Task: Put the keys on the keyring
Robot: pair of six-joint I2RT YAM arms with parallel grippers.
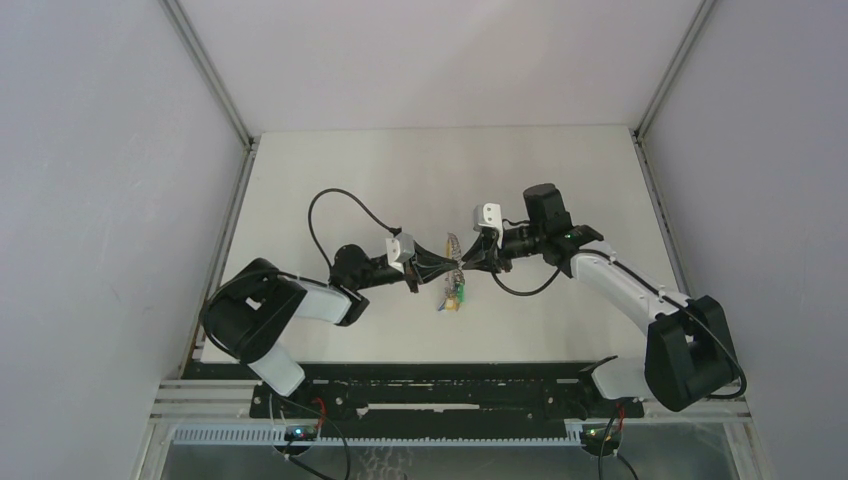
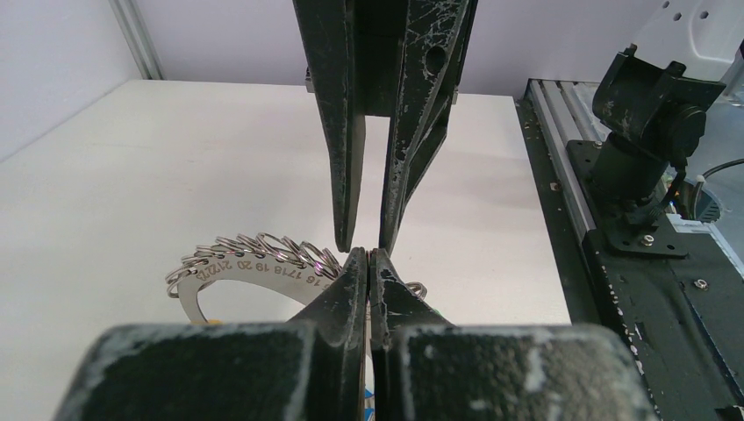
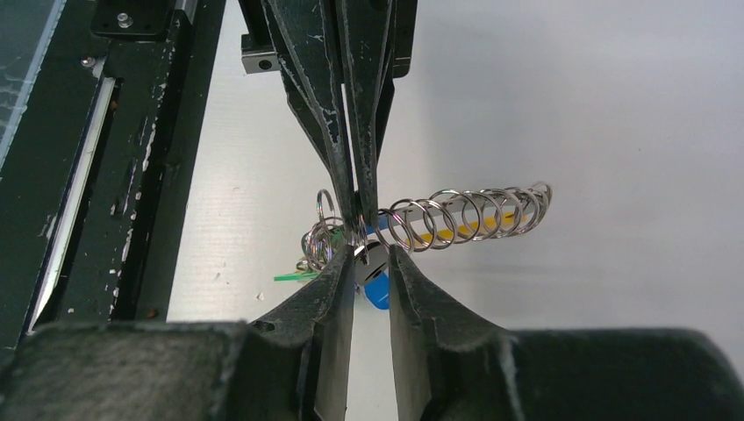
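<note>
Two arms meet tip to tip over the middle of the table (image 1: 330,180), with the keyring between them.
The left arm (image 1: 300,300) reaches in from the left and the right arm (image 1: 620,280) from the right. The left gripper (image 3: 355,210) is clamped tight on the keyring (image 3: 465,215), at the near end of its row of small silver rings. The right gripper (image 3: 372,256) faces it with its fingers a narrow gap apart, just beside the ring. A yellow band (image 3: 456,231) runs through the rings. A blue tag (image 3: 377,294) hangs beyond the right fingertips, with a green tag (image 3: 294,276) beside it.
</note>
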